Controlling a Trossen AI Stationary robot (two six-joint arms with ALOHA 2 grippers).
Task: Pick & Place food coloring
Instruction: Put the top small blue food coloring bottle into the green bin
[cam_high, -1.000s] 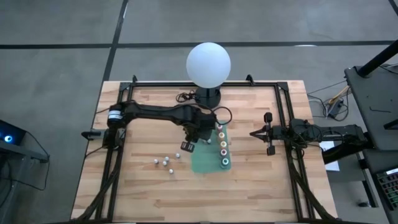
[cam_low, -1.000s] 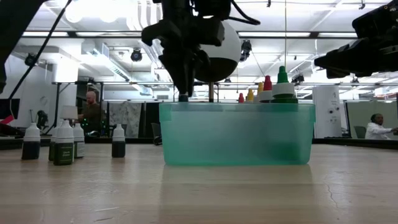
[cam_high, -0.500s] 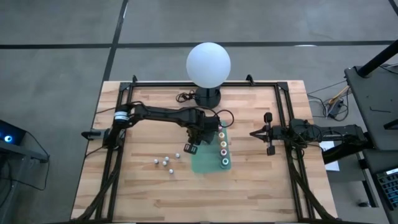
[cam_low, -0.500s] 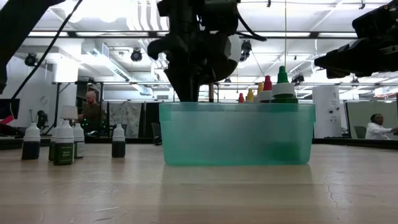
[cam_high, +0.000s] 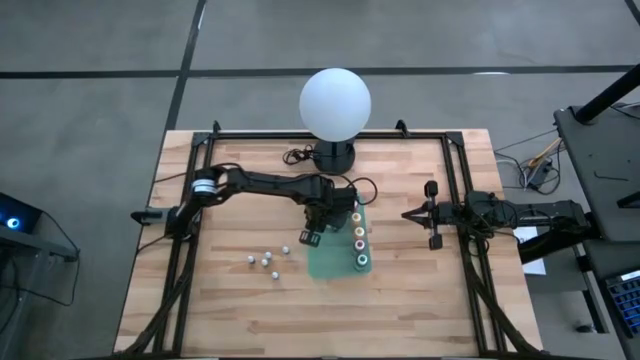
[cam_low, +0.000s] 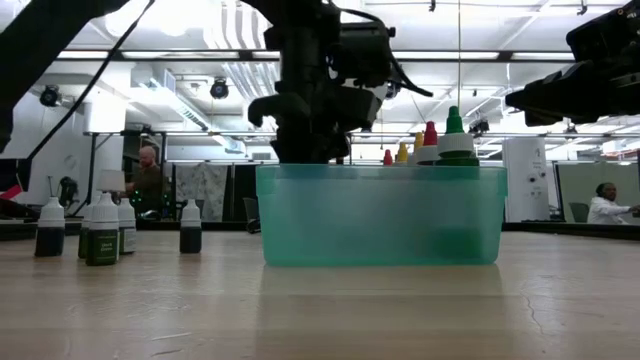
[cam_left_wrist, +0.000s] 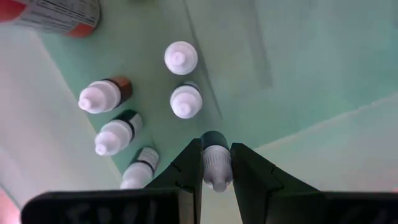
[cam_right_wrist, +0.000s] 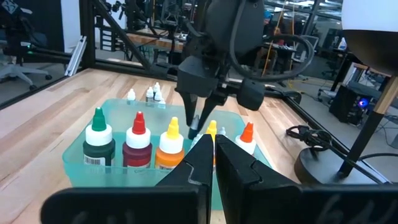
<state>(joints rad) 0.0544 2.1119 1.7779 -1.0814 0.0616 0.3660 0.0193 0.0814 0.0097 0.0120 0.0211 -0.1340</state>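
The left gripper (cam_left_wrist: 216, 163) pinches a small white-capped bottle (cam_left_wrist: 214, 165) between its dark fingers (cam_left_wrist: 189, 168), over the teal bin (cam_high: 325, 262). Against the view a second ago, the arm has sunk lower above the bin's interior; in my judgement release is imminent.

Five white-capped bottles (cam_left_wrist: 185, 100) already stand on the bin floor, at 11 o'clock from the held one. Five tall bottles with coloured conical tops (cam_right_wrist: 138, 147) line the bin's 3 o'clock wall. The bin is translucent, smooth plastic on a wood-plank table (cam_high: 250, 310).

Five bottles (cam_high: 265, 260) wait at the bin's 9 o'clock.

The right gripper (cam_right_wrist: 213, 146) waits at 3 o'clock, fingers pressed together.
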